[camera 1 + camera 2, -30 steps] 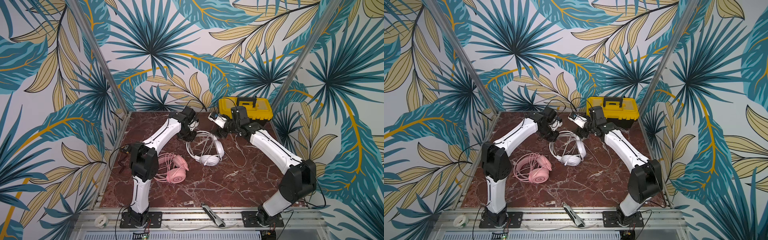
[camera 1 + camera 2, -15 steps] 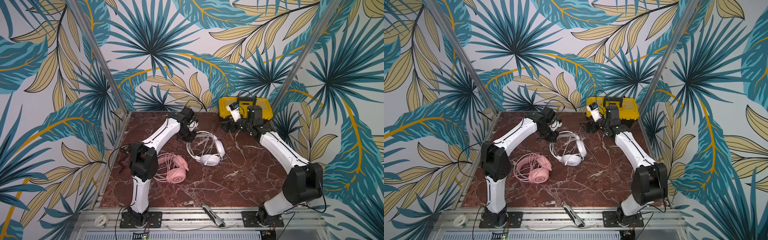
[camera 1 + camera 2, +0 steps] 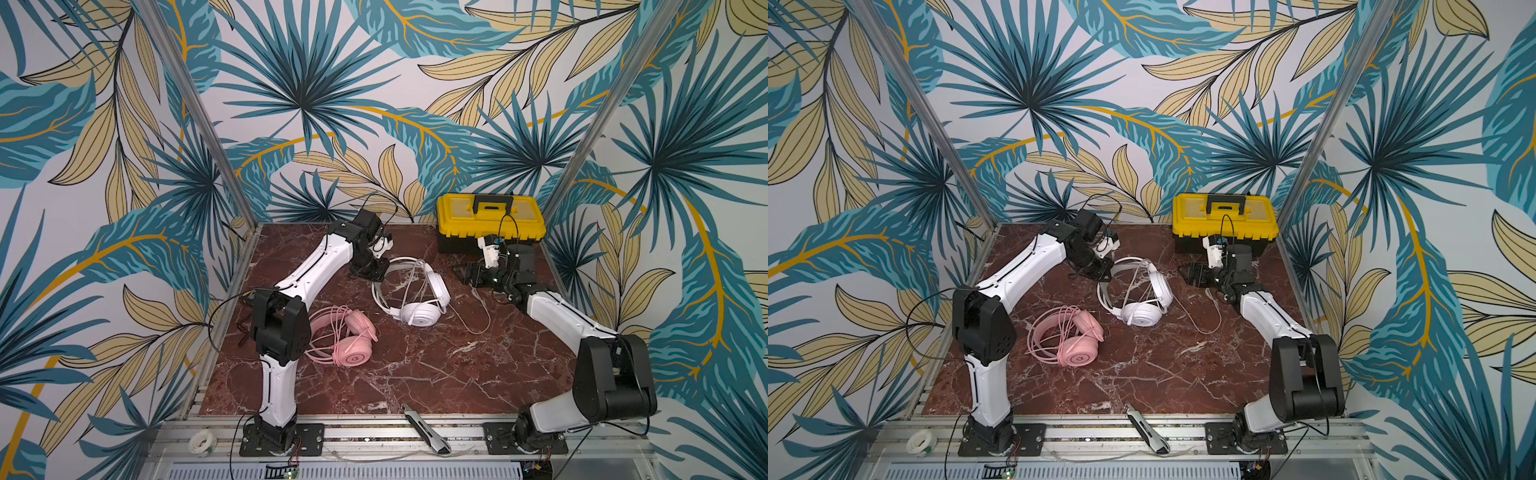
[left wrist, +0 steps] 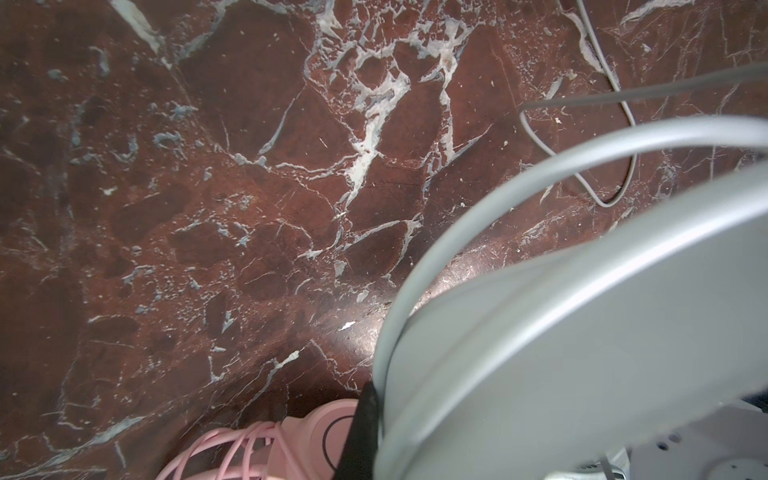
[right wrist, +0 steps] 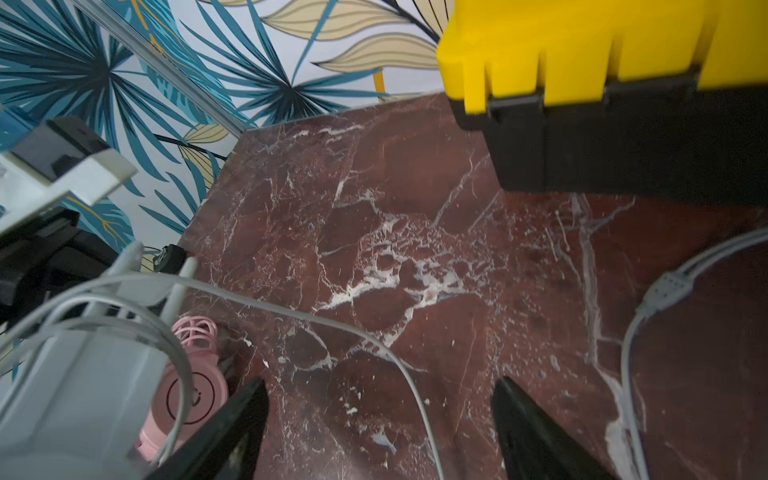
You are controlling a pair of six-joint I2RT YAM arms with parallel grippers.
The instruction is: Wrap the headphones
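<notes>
The white headphones [image 3: 419, 318] lie mid-table with cable looped over the headband, and the rest of the white cable [image 3: 478, 322] trails loose to the right. My left gripper [image 3: 371, 271] is shut on the far end of their headband [image 4: 582, 332]; one black finger [image 4: 360, 432] presses against it. The pink headphones [image 3: 347, 343] lie nearer the front left, cable wound on them. My right gripper [image 3: 469, 275] hovers low to the right of the white headset, open. In the right wrist view its fingers [image 5: 232, 428] stand wide apart over the cable [image 5: 374, 345], not touching it.
A yellow and black toolbox [image 3: 490, 216] stands at the back right, just behind the right gripper. A box cutter [image 3: 426, 432] and a tape roll [image 3: 201, 442] lie on the front rail. Patterned walls close in left, back and right.
The right gripper has drawn back from the white headband, moving right and down toward the toolbox, with its jaws a little wider. The left gripper keeps its hold and has shifted slightly left.
</notes>
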